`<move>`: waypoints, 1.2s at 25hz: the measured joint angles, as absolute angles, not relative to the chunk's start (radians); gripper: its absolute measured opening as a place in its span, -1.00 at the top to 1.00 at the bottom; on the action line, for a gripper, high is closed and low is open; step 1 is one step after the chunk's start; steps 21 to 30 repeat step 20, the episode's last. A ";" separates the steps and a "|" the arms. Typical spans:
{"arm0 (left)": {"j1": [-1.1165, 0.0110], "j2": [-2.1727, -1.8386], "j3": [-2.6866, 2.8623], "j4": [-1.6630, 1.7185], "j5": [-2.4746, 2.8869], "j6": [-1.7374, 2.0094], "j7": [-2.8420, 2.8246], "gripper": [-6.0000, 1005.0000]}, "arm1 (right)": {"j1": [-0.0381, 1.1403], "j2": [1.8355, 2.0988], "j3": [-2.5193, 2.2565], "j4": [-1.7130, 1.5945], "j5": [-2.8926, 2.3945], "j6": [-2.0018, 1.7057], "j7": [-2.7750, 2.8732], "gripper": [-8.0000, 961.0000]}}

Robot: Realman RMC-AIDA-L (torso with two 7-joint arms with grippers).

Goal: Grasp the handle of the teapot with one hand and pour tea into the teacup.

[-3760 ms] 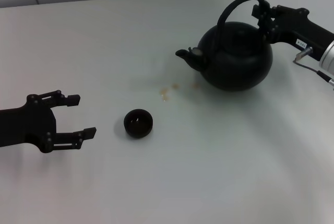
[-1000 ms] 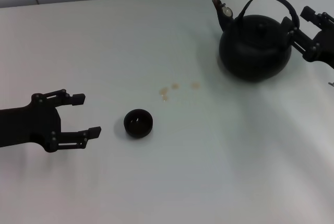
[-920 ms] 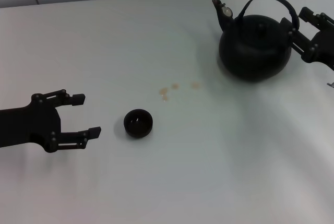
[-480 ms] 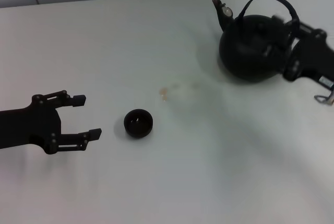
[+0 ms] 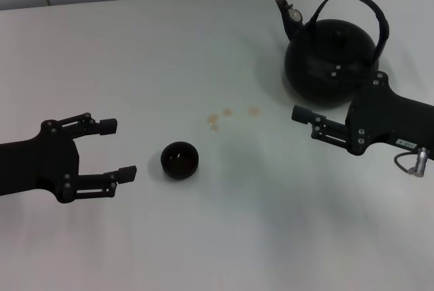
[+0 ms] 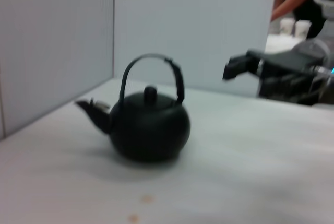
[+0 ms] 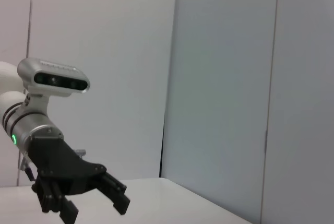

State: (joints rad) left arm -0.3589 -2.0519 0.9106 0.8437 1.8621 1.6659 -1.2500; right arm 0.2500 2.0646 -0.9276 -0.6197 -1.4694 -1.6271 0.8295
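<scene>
Teapot (image 5: pixel 331 60) unheld, right end effector (image 5: pixel 313 110) seemingly open, half-hidden

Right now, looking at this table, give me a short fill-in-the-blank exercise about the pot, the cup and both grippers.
1. The round matte-black teapot stands ____ on the white table.
2. The tiny dark bowl-shaped teacup lies nearer the ____ gripper.
3. The right gripper holds ____.
4. Small light-brown tea drops lie between the teacup and the ____.

Missing words: upright; left; nothing; teapot
</scene>
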 joint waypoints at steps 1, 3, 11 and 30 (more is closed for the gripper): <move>-0.360 -2.054 0.901 0.844 1.862 1.680 -1.246 -0.72 | 0.250 2.065 -0.930 -0.620 -1.470 -1.629 0.830 -0.24; -0.363 -2.056 0.891 0.843 1.862 1.703 -1.244 -0.72 | 0.250 2.065 -0.935 -0.619 -1.480 -1.631 0.831 -0.24; -0.365 -2.058 0.888 0.838 1.861 1.737 -1.244 -0.72 | 0.258 2.073 -0.936 -0.615 -1.547 -1.669 0.835 -0.24; -0.366 -2.059 0.888 0.834 1.861 1.741 -1.244 -0.72 | 0.259 2.072 -0.937 -0.610 -1.552 -1.674 0.836 -0.23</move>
